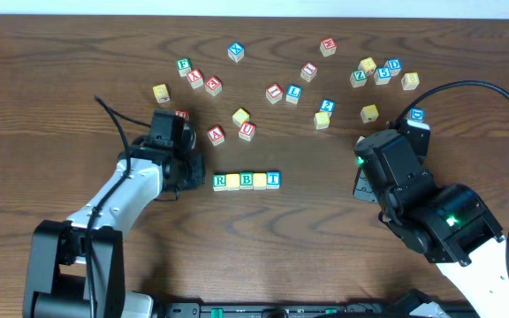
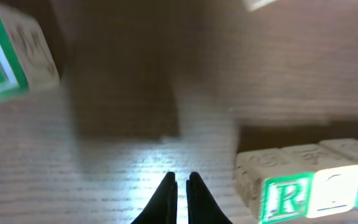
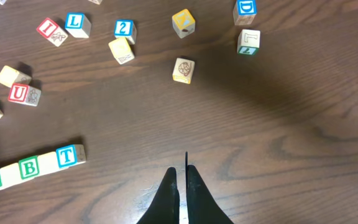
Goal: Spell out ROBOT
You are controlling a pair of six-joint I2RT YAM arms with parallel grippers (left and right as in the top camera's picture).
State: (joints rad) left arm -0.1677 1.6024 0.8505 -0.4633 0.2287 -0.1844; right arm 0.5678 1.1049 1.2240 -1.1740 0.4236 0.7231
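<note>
1. Blocks are small wooden cubes with pale sides, rounded edges and a coloured frame around each printed letter. The table [image 1: 60,53] is dark brown with a strong wavy grain.
2. The task's row [image 1: 260,180] sits near the middle of the table, five cubes touching side by side. The R block [image 1: 220,180] and B block [image 1: 246,180] are green and the T block [image 1: 273,179] is blue.
3. The two yellow-faced cubes [image 1: 233,180] between those letters are the annoying part: I can't read what's printed on them in any view.
4. Left gripper [image 2: 179,186] is pinched almost closed, two thin black tapered fingers with just a sliver between them and nothing held. It sits low over the wood just left of the R block.
5. Right gripper [image 3: 180,180] looks the same, slim black fingers pressed together and empty, well off to the right of the row.
6. Loose cubes [image 1: 293,93] are scattered along the far side of the table in red, blue, green and yellow; several are too small to read from overhead.
7. Left wrist view is mostly mush. A blurry cube [image 2: 11,50] with a green border is cut off at the top left corner, and the face next to R is washed out by glare.
</note>
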